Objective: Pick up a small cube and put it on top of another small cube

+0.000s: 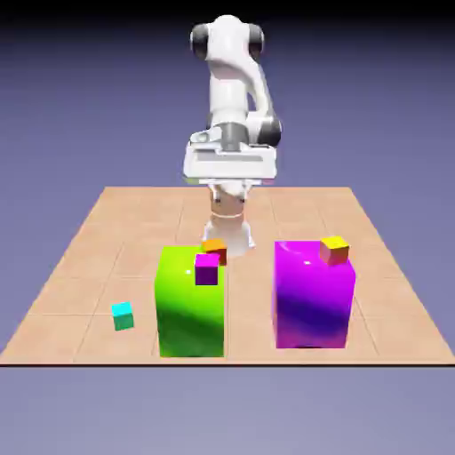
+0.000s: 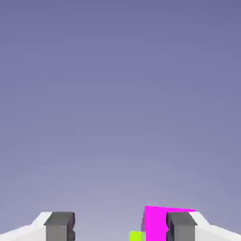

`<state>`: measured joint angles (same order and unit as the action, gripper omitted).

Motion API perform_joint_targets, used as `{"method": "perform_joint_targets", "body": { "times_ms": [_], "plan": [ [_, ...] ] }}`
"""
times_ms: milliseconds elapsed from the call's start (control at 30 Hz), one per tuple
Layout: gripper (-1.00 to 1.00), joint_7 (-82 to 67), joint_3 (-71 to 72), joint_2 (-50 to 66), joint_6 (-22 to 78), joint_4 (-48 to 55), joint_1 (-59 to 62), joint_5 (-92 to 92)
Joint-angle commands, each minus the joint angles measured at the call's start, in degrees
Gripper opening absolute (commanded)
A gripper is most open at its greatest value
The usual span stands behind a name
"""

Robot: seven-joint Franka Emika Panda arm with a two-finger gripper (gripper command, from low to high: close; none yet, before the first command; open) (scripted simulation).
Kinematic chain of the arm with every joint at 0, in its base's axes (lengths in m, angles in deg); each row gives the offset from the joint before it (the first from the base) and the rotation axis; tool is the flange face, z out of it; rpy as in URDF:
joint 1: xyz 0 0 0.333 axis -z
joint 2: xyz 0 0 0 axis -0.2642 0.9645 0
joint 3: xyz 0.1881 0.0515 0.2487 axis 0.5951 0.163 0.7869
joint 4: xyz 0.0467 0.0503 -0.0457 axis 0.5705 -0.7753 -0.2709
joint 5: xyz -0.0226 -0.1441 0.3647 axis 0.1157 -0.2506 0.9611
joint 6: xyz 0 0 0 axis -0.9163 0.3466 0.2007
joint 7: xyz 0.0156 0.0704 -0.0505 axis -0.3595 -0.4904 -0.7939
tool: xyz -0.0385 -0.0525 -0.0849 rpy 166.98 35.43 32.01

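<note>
So far, nothing is stacked: the cyan cube (image 1: 123, 316) is left on the table (image 1: 71, 333), and the gripper (image 2: 120, 227) is held apart, unladen.

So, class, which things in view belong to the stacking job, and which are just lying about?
Job:
- gripper
- small cyan cube, likely
- another small cube: purple cube, orange cube or yellow-topped cube; I cannot tell which

Just lying about:
- big green block
- big magenta block
- whichever small cubes go unused
</note>
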<state>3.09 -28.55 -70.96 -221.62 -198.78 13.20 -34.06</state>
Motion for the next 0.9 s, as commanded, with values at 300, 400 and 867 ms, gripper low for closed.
{"method": "perform_joint_targets", "body": {
  "times_ms": [300, 400, 867],
  "plan": [
    [0.0, -20.88, -20.77, -1.68, -4.95, 4.6, -11.86, -15.18],
    [0.0, -27.14, -27.0, -2.19, -6.44, 5.98, -15.41, -19.74],
    [0.0, -56.36, -56.07, -4.54, -13.38, 12.42, -32.01, -41.0]
  ]
}}
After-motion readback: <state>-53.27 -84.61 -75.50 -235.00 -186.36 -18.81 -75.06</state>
